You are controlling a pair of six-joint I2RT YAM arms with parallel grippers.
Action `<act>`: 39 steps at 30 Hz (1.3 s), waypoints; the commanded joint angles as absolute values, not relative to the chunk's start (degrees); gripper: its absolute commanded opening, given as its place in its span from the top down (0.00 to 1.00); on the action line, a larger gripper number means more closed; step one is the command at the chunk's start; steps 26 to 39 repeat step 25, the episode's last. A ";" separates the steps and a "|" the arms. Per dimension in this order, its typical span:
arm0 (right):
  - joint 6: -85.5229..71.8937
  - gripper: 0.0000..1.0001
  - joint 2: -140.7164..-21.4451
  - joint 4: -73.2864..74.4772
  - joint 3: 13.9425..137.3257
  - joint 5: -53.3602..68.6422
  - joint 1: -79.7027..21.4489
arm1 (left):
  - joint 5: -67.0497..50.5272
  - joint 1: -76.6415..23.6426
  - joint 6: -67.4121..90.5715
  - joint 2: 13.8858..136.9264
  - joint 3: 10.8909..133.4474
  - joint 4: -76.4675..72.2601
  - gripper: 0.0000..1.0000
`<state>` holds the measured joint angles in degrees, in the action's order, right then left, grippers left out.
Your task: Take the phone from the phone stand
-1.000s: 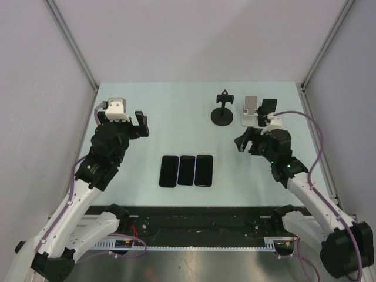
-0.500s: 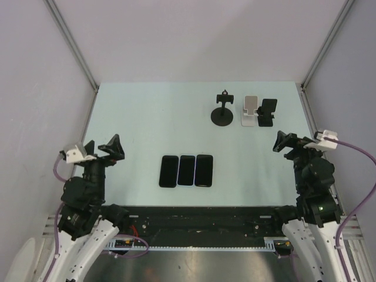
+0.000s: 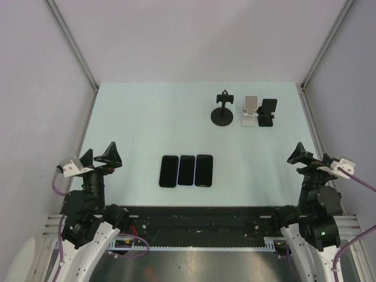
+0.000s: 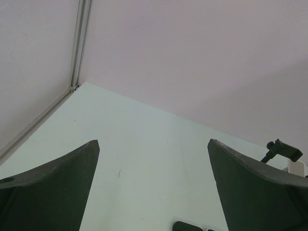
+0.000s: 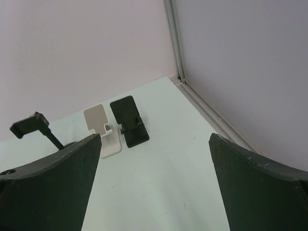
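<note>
Left gripper (image 3: 100, 154) gapes wide, empty, its arm folded low left of the phones (image 3: 187, 170). Right gripper (image 3: 311, 157) likewise, right of them.

Bright, even, soft-shadowed light; sharp, glare-free views

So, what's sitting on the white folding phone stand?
Nothing: seen from the right wrist, the white folding phone stand has a bare back plate and empty ledge. The table behind its plate is hidden.

The phones (image 3: 186, 170) are plain black, the desk (image 3: 147, 117) pale green, middle stand (image 3: 250, 111) white, clamp stand (image 3: 222, 113) and right stand (image 3: 268, 112) black
</note>
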<state>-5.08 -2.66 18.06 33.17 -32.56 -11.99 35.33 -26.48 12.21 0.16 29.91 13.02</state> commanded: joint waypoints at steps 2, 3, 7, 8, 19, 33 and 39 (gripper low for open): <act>-5.28 0.00 -2.20 16.97 30.76 -34.37 -13.09 | 31.64 -26.10 13.45 -5.10 29.62 12.22 0.00; -5.27 0.00 -1.85 16.70 30.59 -34.37 -13.10 | 31.64 -26.02 13.01 -5.01 29.71 12.30 0.00; -5.36 0.00 -1.85 16.26 29.97 -34.81 -13.80 | 32.25 -26.02 11.87 -4.66 29.62 12.22 0.00; -5.36 0.00 -1.85 16.17 29.71 -34.80 -14.06 | 32.52 -26.02 11.60 -4.57 29.62 12.30 0.00; -5.10 0.00 -1.85 16.00 29.44 -33.40 -15.29 | 33.05 -24.70 9.67 -2.02 29.97 12.04 0.00; -5.01 0.00 -1.85 16.08 29.44 -32.87 -15.21 | 31.73 -22.42 9.84 -0.44 30.23 11.78 0.00; -5.01 0.00 -1.85 16.08 29.44 -32.87 -15.21 | 31.73 -22.42 9.84 -0.44 30.23 11.78 0.00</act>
